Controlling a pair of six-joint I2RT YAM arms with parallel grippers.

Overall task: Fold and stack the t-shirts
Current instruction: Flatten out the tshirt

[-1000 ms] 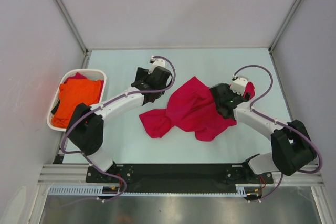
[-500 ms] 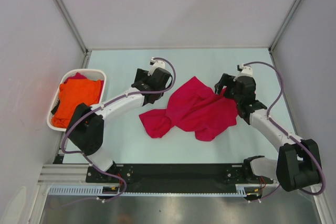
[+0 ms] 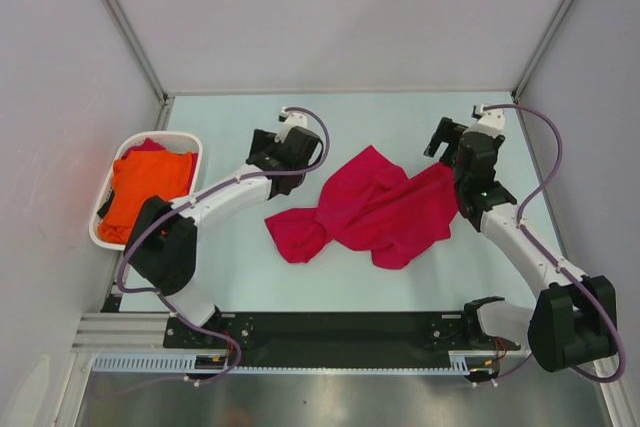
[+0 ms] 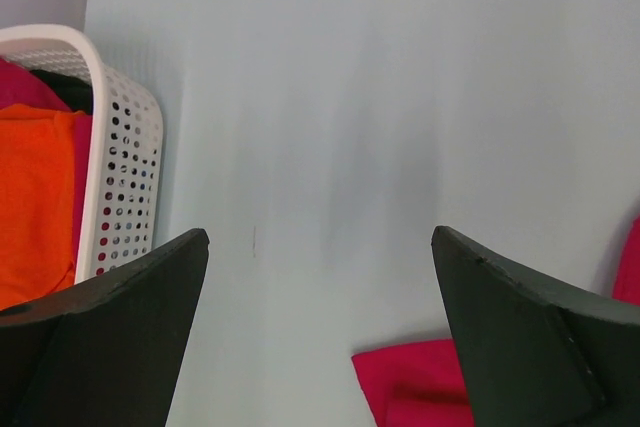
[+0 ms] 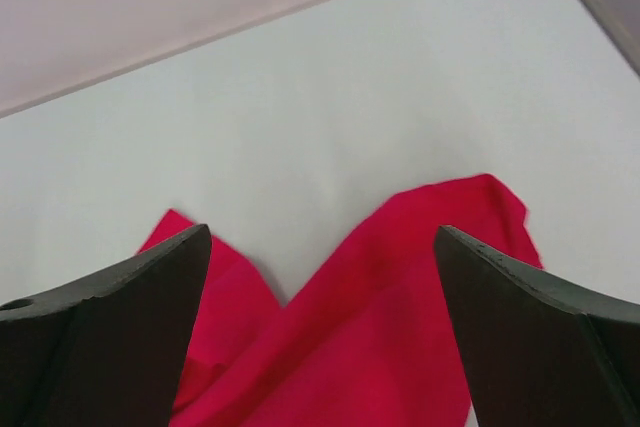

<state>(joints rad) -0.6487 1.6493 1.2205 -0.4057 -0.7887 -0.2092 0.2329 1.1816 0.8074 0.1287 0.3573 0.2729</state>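
Crimson cloth t-shirt (image 3: 375, 212) lay crumpled on the pale table (image 3: 230, 247); the bright orange cloth t-shirt (image 3: 140, 192) sat in the white perforated plastic basket (image 4: 125, 177). Left pincer (image 4: 320, 247) and right pincer (image 5: 320, 242) both stood apart, gripping nothing.

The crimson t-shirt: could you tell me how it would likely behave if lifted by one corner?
The crimson t-shirt lies crumpled in soft folds, so it would probably hang limp rather than hold shape. It looks like thin cloth, so likely light. Pushed along the table, it would probably bunch up instead of sliding whole.
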